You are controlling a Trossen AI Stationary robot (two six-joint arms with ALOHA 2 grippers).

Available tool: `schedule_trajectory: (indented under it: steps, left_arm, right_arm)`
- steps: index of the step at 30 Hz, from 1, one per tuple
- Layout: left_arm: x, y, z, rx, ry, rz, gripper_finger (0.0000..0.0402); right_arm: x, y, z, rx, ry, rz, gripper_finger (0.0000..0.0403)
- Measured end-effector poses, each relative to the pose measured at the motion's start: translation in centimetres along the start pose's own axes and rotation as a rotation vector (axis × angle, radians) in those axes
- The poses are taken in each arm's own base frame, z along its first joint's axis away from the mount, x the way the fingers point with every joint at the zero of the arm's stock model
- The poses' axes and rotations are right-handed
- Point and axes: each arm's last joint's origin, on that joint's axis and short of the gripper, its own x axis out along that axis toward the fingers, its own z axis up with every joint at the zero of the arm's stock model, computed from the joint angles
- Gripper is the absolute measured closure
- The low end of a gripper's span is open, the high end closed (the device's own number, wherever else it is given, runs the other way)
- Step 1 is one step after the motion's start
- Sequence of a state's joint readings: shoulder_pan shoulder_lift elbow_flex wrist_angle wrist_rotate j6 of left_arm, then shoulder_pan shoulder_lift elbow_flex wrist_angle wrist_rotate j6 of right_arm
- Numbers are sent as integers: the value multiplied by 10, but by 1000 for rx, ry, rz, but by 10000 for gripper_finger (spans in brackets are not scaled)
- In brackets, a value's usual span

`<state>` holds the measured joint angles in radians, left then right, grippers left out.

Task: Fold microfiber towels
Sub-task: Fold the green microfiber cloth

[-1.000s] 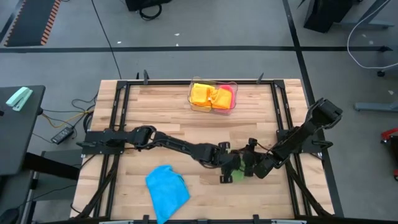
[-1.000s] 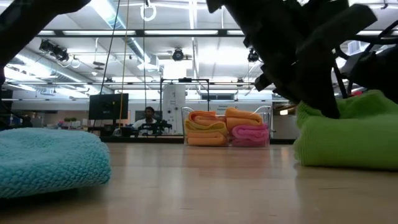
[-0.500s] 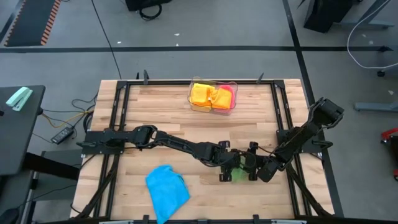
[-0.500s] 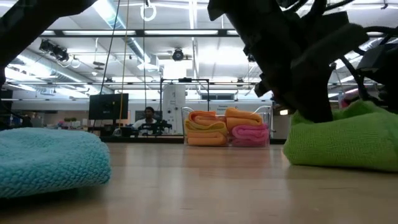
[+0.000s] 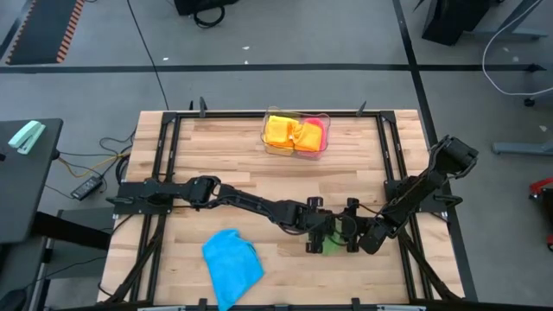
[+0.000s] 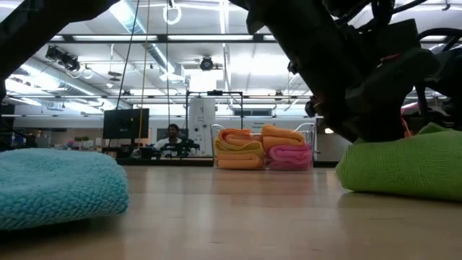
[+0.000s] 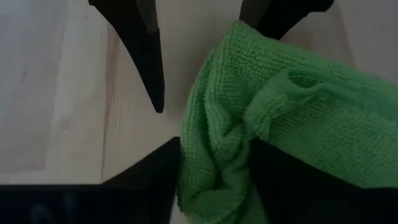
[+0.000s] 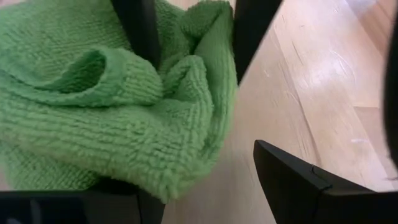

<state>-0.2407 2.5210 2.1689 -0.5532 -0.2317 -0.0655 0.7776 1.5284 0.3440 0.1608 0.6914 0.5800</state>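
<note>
A green microfiber towel (image 5: 333, 246) lies bunched on the table right of centre, its underside on the wood (image 6: 404, 166). My left gripper (image 5: 320, 237) reaches it from the left, open, with a fold of the towel (image 7: 214, 168) between its fingers. My right gripper (image 5: 359, 242) comes from the right, also open, at the towel's opposite edge (image 8: 186, 155). A blue towel (image 5: 232, 263) lies crumpled near the front left. My left gripper stands open, slanting down over the towel's bunched fold (image 7: 211, 155). The cloth lies between both fingers and against their inner sides. The towel rests on the table, slack. My right gripper is open, and the towel's edge (image 8: 155, 180) lies over one finger (image 8: 124, 202). Its other finger (image 8: 298, 180) stands clear beside the cloth over bare wood.
A clear tray (image 5: 327, 118) at the far edge holds folded orange, yellow and pink towels (image 6: 263, 148). A black frame (image 5: 164, 155) runs along the table's sides. Bare wood lies between the blue towel and the green one.
My left gripper has opened and let go of the green towel. The towel's raised part has sunk, and the cloth lies lower and flatter on the table than a second ago.
</note>
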Motion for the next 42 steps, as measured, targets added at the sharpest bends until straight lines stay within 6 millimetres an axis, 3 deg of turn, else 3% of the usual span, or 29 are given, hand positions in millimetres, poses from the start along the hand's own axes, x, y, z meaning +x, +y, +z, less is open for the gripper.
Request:
schedule_trajectory:
  steps: [5, 10, 22, 33, 42]
  left_arm:
    - [-11, -2, 4, 37, 1, -1, 150]
    - [-28, -7, 12, 50, -27, -6, 138]
    - [-46, -11, 12, 109, 15, 21, 190]
    - [-54, -11, -6, 132, 225, -70, 232]
    - [-93, -8, 2, 90, 252, -79, 258]
  right_arm:
    - [0, 0, 0, -1, 0, 0, 170]
    - [0, 0, 0, -3, 0, -2, 170]
    - [-1, 1, 0, 6, 1, -4, 169]
    - [-1, 1, 0, 4, 1, -5, 170]
    - [-1, 1, 0, 4, 1, -5, 170]
